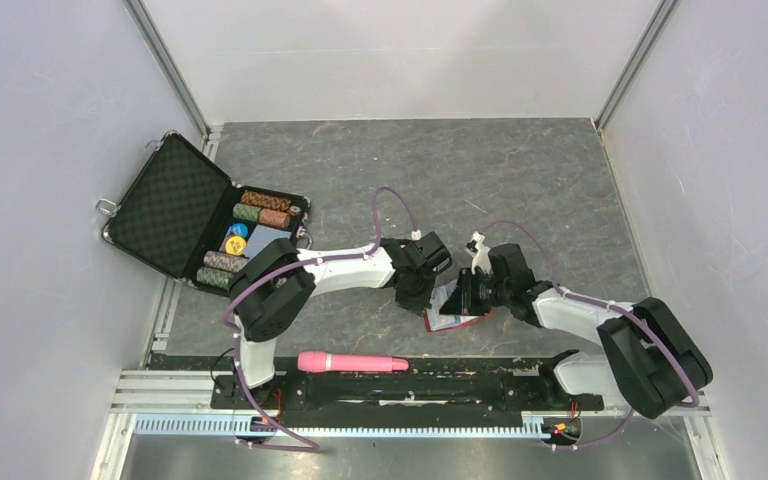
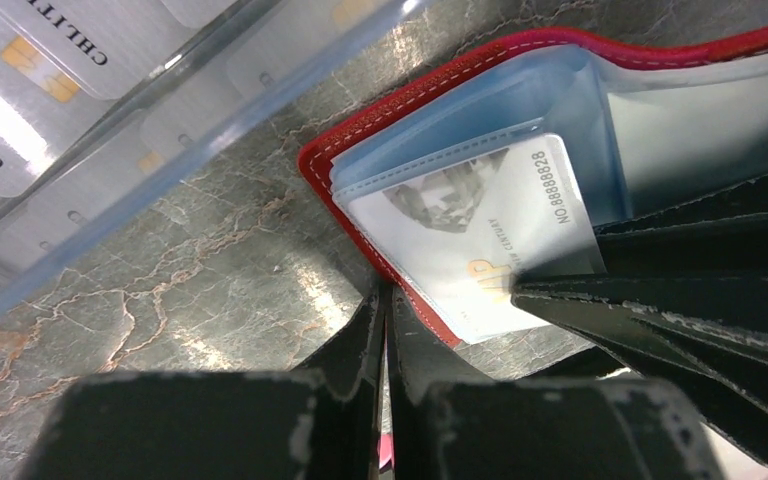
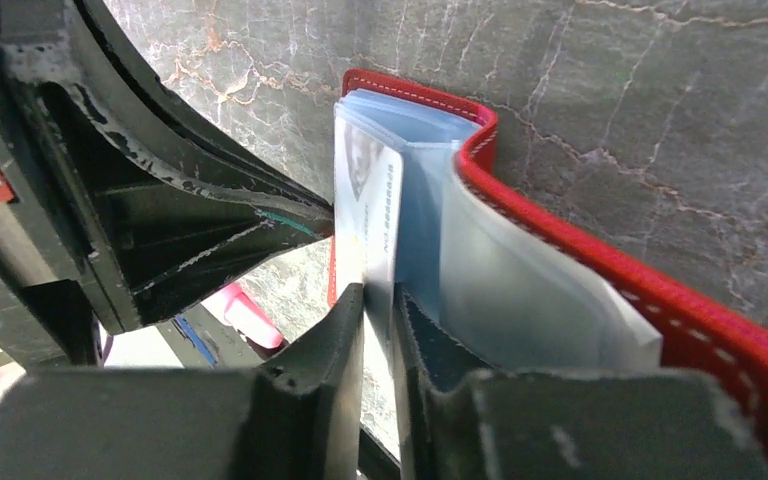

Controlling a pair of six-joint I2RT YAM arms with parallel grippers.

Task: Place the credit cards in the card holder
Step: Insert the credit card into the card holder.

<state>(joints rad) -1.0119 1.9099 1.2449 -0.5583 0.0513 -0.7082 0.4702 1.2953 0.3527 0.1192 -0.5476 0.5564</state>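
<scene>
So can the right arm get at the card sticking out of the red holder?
Yes, apparently: the right hand is closed on the card at its free end, which juts from the card holder.

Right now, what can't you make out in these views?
Top view: wallet mostly hidden under left gripper and right gripper.
Left wrist: clear case cut by frame edge; card count unknown.
Right wrist: lower end of card hidden in right gripper.
</scene>
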